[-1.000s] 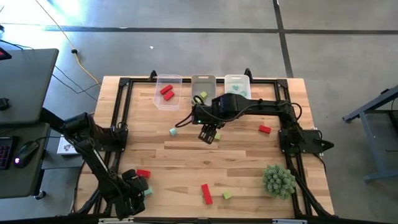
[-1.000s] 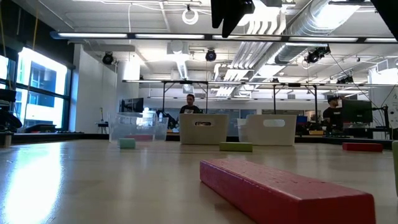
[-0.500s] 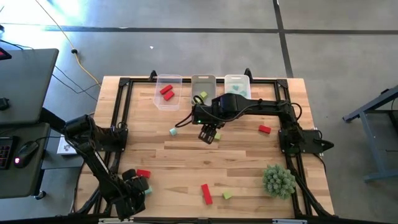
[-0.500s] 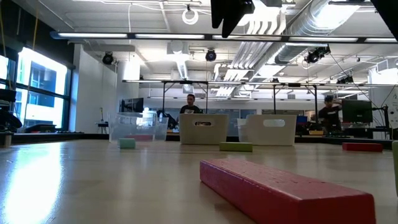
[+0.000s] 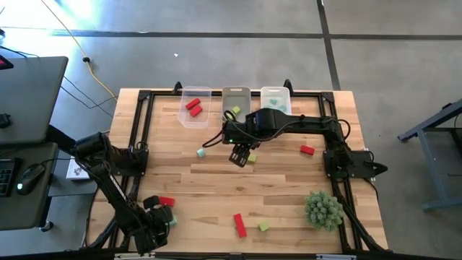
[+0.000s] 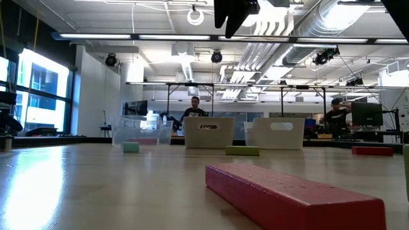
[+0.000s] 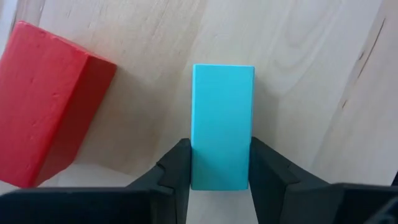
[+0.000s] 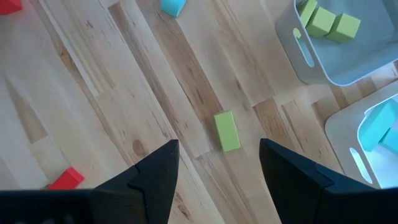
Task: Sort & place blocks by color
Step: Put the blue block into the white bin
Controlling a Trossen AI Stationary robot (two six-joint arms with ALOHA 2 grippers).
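At the table's near left corner my left gripper (image 5: pixel 164 217) points down, shut on a teal block (image 7: pixel 222 124) that lies flat on the wood. A red block (image 7: pixel 50 106) lies close beside it. My right gripper (image 5: pixel 242 157) hangs open high over the table's middle, above a yellow-green block (image 8: pixel 227 131). More blocks are scattered about: a teal one (image 5: pixel 201 152), a red one (image 5: pixel 307 150), a red bar (image 5: pixel 240 224) and a yellow-green one (image 5: pixel 263 226). My left gripper pinches the teal block's two long sides (image 7: pixel 198 168) between its two fingers, near one end of the block. The fingers come from above, pointing steeply down, and lie across the block. The block lies flat on the table.
Three bins stand at the far edge: one with red blocks (image 5: pixel 195 106), one with yellow-green blocks (image 5: pixel 236 101), one with teal blocks (image 5: pixel 275 100). A spiky green plant (image 5: pixel 323 209) stands near the right front. A black frame (image 5: pixel 141 123) runs round the table.
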